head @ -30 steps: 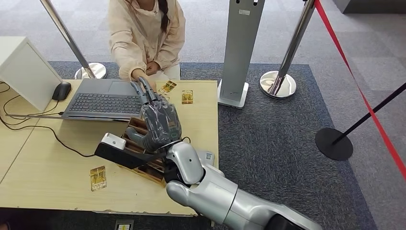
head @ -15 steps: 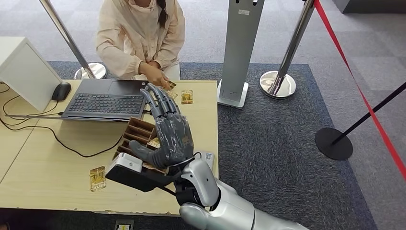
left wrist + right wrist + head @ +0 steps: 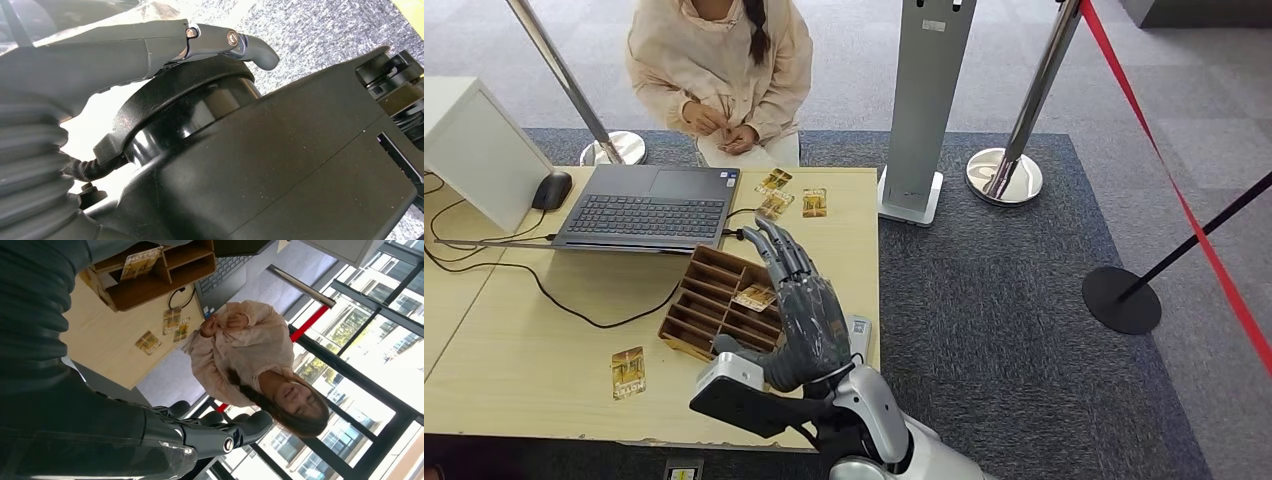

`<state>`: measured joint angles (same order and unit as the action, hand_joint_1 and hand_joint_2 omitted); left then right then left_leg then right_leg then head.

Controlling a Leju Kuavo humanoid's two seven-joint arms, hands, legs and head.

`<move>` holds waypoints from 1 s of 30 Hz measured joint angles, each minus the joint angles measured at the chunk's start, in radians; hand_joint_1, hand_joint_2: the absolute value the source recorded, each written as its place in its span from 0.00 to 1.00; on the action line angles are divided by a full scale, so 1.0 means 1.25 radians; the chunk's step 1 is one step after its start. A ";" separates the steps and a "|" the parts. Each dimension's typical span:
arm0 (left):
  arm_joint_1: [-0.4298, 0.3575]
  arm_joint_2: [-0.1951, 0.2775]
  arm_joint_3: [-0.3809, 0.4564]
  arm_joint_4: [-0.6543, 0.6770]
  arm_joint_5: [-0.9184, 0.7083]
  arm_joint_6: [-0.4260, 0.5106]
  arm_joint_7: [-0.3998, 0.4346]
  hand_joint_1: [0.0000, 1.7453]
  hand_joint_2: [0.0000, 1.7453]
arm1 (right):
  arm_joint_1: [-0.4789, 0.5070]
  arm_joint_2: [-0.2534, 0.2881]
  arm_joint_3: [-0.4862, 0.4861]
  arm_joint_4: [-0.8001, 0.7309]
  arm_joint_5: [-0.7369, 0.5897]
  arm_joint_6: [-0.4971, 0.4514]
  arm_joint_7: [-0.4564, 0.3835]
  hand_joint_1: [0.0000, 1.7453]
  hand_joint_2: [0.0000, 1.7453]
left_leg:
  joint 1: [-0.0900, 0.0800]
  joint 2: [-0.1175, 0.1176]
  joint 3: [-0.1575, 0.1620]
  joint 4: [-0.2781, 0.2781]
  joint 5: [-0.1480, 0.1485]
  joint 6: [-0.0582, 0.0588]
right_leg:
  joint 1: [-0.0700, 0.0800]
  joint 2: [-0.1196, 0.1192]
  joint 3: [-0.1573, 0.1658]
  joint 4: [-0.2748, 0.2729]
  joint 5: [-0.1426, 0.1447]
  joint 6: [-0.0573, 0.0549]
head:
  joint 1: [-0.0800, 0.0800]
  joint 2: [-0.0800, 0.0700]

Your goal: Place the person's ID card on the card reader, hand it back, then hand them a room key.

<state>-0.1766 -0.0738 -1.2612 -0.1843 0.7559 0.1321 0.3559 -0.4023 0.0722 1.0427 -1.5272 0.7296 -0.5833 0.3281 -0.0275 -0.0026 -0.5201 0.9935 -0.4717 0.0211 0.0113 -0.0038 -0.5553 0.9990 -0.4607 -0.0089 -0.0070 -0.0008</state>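
Right hand (image 3: 809,318) raised above the desk (image 3: 544,350), fingers apart and extended, palm empty; over the preceding second it had drawn back from the far edge, near the person (image 3: 720,70), toward the robot's body, uncovering the wooden tray (image 3: 699,310); the person's hand, which had reached to the desk's far edge, had withdrawn to the chest, both hands now together there, contents too small to tell. Left hand (image 3: 150,45) hung beside the body; the left wrist view did not show whether it held anything or how its fingers lay. Cards (image 3: 786,195) lay grouped at the far edge beside the laptop (image 3: 646,207); one card (image 3: 755,297) lay in a tray compartment; another card (image 3: 628,371) lay alone on the near side; which was the ID and which the key could not be told. Judgement: a handover had probably just finished, the retreat suggesting either a completed return of the ID or the close of the task; no card reader could be identified with confidence.
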 joint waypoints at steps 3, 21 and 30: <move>0.000 0.000 0.000 0.000 0.000 0.001 0.001 0.00 1.00 | 0.010 -0.003 0.001 -0.001 -0.018 0.016 -0.005 0.00 1.00 | 0.000 0.000 0.000 0.000 0.000 0.000 | 0.000 0.000 0.000 0.000 0.000 0.000 | 0.000 0.000; 0.000 0.001 0.000 0.000 -0.004 0.003 0.003 0.00 1.00 | 0.032 0.011 0.021 0.041 -0.090 0.024 -0.046 0.00 1.00 | 0.000 0.000 0.000 0.000 0.000 0.000 | 0.000 0.000 0.000 0.000 0.000 0.000 | 0.000 0.000; -0.001 0.001 0.000 0.000 -0.003 0.003 0.007 0.00 1.00 | 0.033 0.026 0.036 0.093 -0.107 0.022 -0.051 0.00 1.00 | 0.000 0.000 0.000 0.000 0.000 0.000 | 0.000 0.000 0.000 0.000 0.000 0.000 | 0.000 0.000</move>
<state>-0.1776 -0.0724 -1.2608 -0.1846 0.7519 0.1361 0.3651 -0.3615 0.1047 1.0878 -1.4110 0.5959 -0.5552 0.2644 -0.0273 -0.0027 -0.5204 0.9932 -0.4717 0.0210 0.0114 -0.0038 -0.5552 0.9991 -0.4610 -0.0086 -0.0070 -0.0009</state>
